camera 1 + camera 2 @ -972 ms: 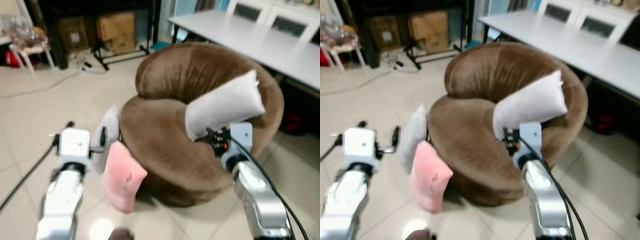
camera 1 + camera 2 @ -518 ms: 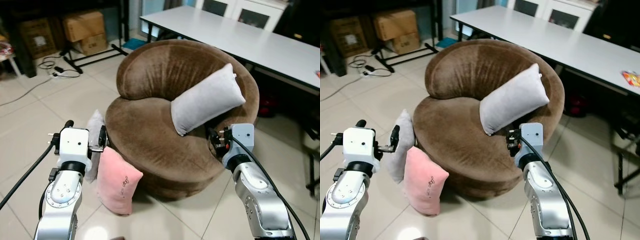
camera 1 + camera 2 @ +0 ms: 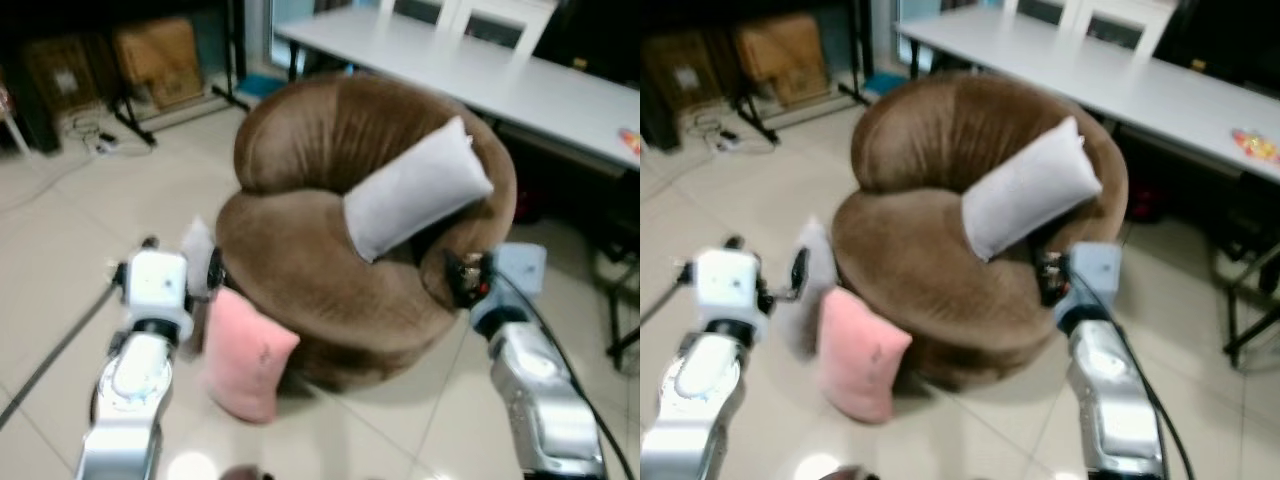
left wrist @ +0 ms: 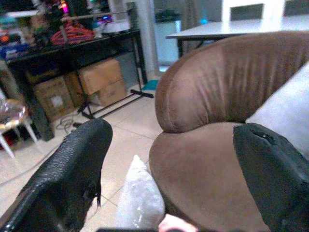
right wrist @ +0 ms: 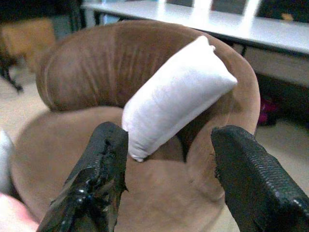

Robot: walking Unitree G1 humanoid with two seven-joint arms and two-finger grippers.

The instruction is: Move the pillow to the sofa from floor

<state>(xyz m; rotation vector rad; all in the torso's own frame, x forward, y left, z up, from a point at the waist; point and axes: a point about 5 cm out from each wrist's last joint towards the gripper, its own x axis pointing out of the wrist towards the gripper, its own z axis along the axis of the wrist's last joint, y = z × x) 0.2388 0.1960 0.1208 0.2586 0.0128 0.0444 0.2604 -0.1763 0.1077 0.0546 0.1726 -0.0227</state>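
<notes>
A round brown sofa [image 3: 330, 270] stands before me with a grey pillow [image 3: 415, 190] leaning on its right arm. On the floor against the sofa's left front lean a pink pillow [image 3: 245, 355] and a pale grey pillow [image 3: 197, 248] behind it. My left gripper [image 4: 174, 159] is open, held above the floor pillows and pointing at the sofa. My right gripper [image 5: 169, 159] is open too, held at the sofa's right front and facing the grey pillow [image 5: 176, 99].
A long white table [image 3: 480, 70] runs behind the sofa at the right. Cardboard boxes [image 3: 155, 55] and a black stand sit at the back left, with cables on the tiled floor [image 3: 60, 240]. A dark chair frame [image 3: 1245, 300] stands at far right.
The head camera has shifted and the picture is blurred now. Both arms hold much the same pose with open fingers. The pillows have not moved.
</notes>
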